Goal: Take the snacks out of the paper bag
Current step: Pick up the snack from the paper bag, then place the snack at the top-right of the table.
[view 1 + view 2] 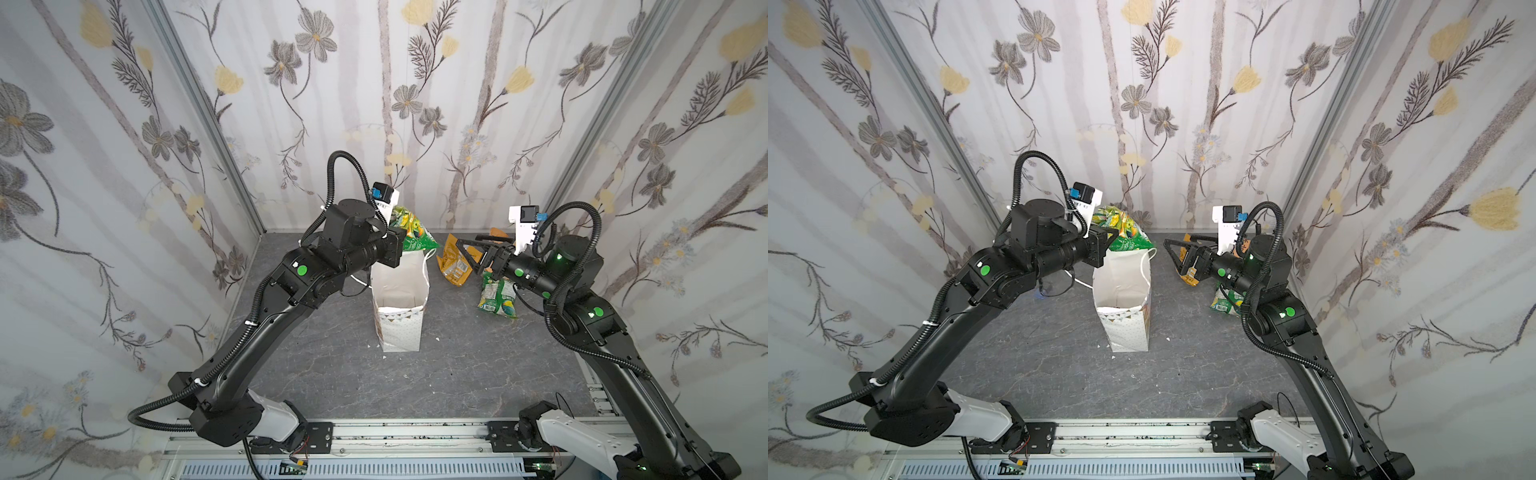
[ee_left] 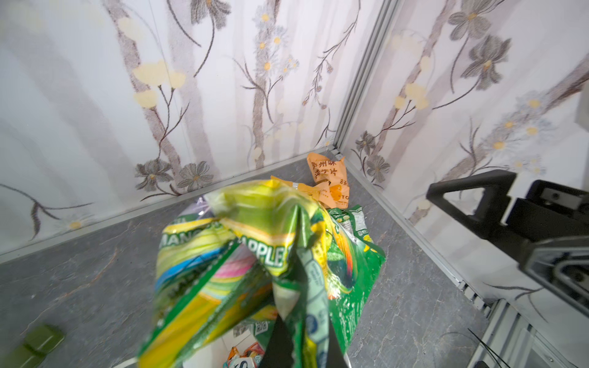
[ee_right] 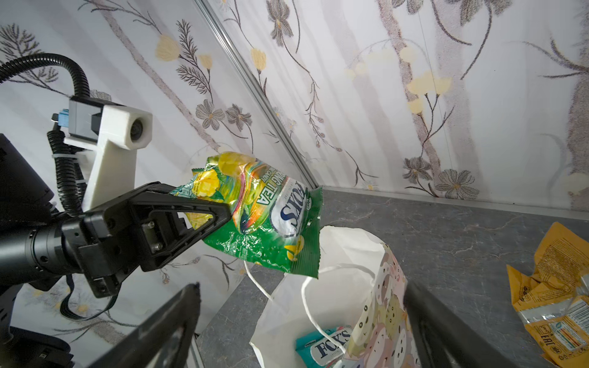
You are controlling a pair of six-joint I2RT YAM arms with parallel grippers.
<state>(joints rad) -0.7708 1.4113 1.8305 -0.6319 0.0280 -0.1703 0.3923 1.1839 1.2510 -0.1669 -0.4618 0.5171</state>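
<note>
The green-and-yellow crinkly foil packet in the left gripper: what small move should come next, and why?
Probably lower it into the tall white paper bag and release it there. The left gripper is shut on the green-and-yellow foil packet, which hangs above the bag's open mouth; opening here would likely drop it into the bag.

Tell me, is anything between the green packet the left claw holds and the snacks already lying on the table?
Yes, probably. The left gripper holds the green packet above the paper bag. The open right gripper hangs over the orange packet on the table, right on that path. Nothing else visible blocks it.
</note>
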